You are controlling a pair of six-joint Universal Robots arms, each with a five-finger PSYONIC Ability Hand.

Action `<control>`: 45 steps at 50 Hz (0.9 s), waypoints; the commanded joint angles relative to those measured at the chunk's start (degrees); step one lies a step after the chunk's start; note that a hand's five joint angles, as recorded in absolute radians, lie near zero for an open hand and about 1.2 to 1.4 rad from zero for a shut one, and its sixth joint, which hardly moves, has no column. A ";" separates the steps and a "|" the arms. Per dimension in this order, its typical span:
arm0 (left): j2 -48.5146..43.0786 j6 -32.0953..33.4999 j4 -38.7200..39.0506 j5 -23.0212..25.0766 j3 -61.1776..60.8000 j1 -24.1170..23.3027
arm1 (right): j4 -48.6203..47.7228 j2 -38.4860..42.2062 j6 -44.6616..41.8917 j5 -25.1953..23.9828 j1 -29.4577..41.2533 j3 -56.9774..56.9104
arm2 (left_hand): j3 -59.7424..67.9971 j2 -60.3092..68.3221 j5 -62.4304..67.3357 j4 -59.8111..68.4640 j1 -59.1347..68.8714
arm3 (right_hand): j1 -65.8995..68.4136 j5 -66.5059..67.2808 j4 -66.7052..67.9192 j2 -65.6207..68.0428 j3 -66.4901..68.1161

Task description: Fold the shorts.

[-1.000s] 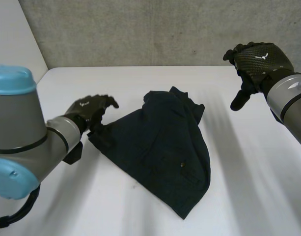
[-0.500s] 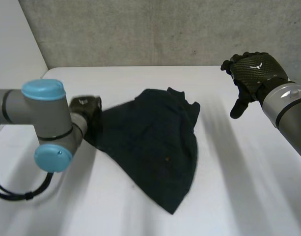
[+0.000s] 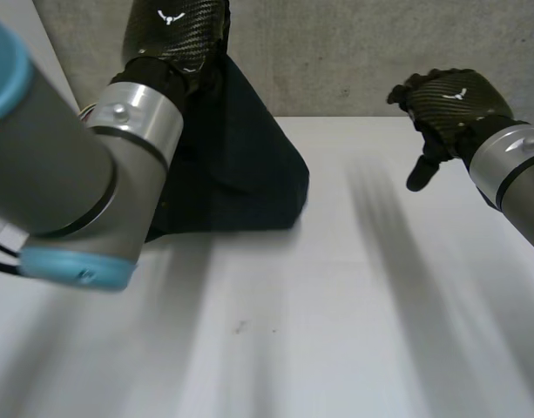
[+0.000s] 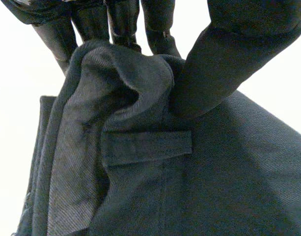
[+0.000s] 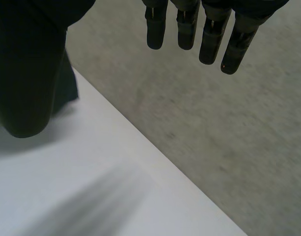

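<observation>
The dark navy shorts [image 3: 240, 165] hang from my left hand [image 3: 175, 30], which is raised high over the table's left side. Their lower edge hangs just above the table [image 3: 354, 305]. In the left wrist view the left hand [image 4: 121, 24] has its fingers and thumb shut on the waistband of the shorts [image 4: 140, 187], just above a belt loop [image 4: 146, 146]. My right hand [image 3: 449, 104] hovers over the far right of the table, well apart from the shorts. In its own wrist view the right hand [image 5: 189, 24] has straight fingers and holds nothing.
A grey concrete wall [image 3: 354, 52] stands right behind the table's back edge. The wide white tabletop stretches in front of and to the right of the hanging shorts.
My left hand closed on the shorts' left edge and swept them up off the table, so they now hang instead of lying spread. The right hand barely moved.
</observation>
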 commanded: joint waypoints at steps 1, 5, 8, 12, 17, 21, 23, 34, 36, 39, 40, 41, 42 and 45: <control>8.88 2.25 -2.60 -0.02 -7.82 -0.62 | 1.72 4.11 2.01 -12.94 -1.43 -2.23 | 11.76 11.31 15.15 11.30 13.91 | -1.72 -4.00 -3.57 -2.97 -2.21; 10.29 2.17 -3.57 -0.19 -9.58 -0.70 | 2.33 8.05 11.64 -15.94 -0.91 -1.53 | 11.76 11.31 15.15 11.30 13.91 | -1.72 -4.00 -3.57 -2.97 -2.21; 10.20 2.17 -4.19 -0.37 -10.20 -0.70 | 2.95 11.58 20.01 -16.39 -0.65 -1.18 | 11.76 11.31 15.15 11.30 13.91 | -1.72 -4.00 -3.57 -2.97 -2.21; 9.59 2.17 -5.24 -0.54 -10.29 -0.70 | 4.09 15.80 32.06 -17.44 2.16 -1.09 | 11.76 11.31 15.15 11.30 13.91 | -1.72 -4.00 -3.57 -2.97 -2.21; 9.33 2.17 -6.03 -0.72 -10.29 -0.62 | 5.94 20.03 36.13 -18.41 5.59 -1.35 | 11.76 11.31 15.15 11.30 13.91 | -1.72 -4.00 -3.57 -2.97 -2.21; 9.15 2.17 -6.03 -0.72 -10.29 -0.35 | 9.01 19.06 32.97 -17.89 5.07 -1.97 | 11.76 11.31 15.15 11.30 13.91 | -1.72 -4.00 -3.57 -2.97 -2.21; 9.06 2.17 -6.03 -0.63 -10.29 -0.27 | 10.41 17.14 30.17 -17.71 4.72 -2.66 | 11.76 11.31 15.15 11.30 13.91 | -1.72 -4.00 -3.57 -2.97 -2.21; 7.74 2.08 -6.21 -0.54 -11.17 -0.09 | 16.12 6.51 22.94 -16.39 -5.83 0.83 | 11.76 11.31 15.15 11.30 13.91 | -1.72 -4.00 -3.57 -2.97 -2.21; 7.57 2.08 -6.12 -0.63 -11.17 -0.09 | 18.23 4.31 22.86 -16.83 -5.83 4.16 | 11.76 11.31 15.15 11.30 13.91 | -1.72 -4.00 -3.57 -2.97 -2.21; 7.39 2.17 -6.03 -0.54 -11.08 -0.09 | 18.95 2.72 22.94 -17.44 -5.83 8.56 | 11.76 11.31 15.15 11.30 13.91 | -1.72 -4.00 -3.57 -2.97 -2.21; 7.30 2.17 -6.03 -0.54 -11.08 -0.09 | 18.60 2.10 22.94 -17.53 -5.74 11.28 | 11.76 11.31 15.15 11.30 13.91 | -1.72 -4.00 -3.57 -2.97 -2.21; 7.30 2.08 -6.03 -0.54 -11.08 -0.18 | 18.16 1.75 23.03 -17.53 -5.57 12.61 | 11.76 11.31 15.15 11.30 13.91 | -1.72 -4.00 -3.57 -2.97 -2.21; 7.22 2.08 -5.95 -0.54 -11.08 -0.18 | 17.63 1.40 23.12 -17.53 -5.31 13.84 | 11.76 11.31 15.15 11.30 13.91 | -1.72 -4.00 -3.57 -2.97 -2.21; 6.78 2.17 -6.03 -0.54 -10.99 -0.18 | 14.39 0.95 24.78 -17.53 -2.33 17.27 | 11.76 11.31 15.15 11.30 13.91 | -1.72 -4.00 -3.57 -2.97 -2.21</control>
